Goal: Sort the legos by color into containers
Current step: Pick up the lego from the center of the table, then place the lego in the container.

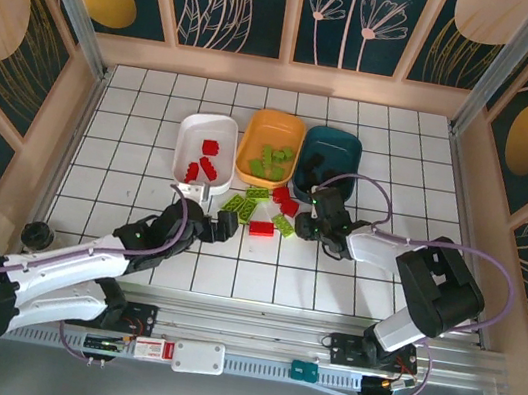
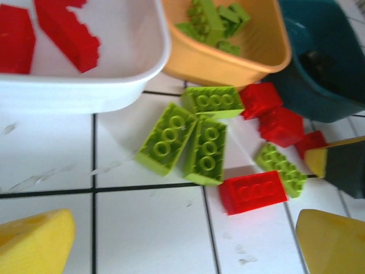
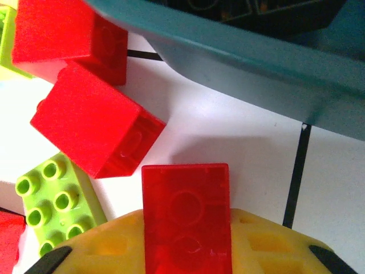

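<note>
Forward, right arm (image 1: 382, 248) low, red lego (image 3: 187, 220) between fingers (image 3: 102, 248).

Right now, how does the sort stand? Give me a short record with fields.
white tray: holds sorted red bricks
orange tray: holds sorted green bricks
teal tray: holds black bricks
table, near side of the trays: loose green bricks and loose red bricks
left jaws: open, nothing between them, over the loose pile
right jaws: shut on held red brick, close to the teal tray
left to do: loose bricks not yet sorted
</note>
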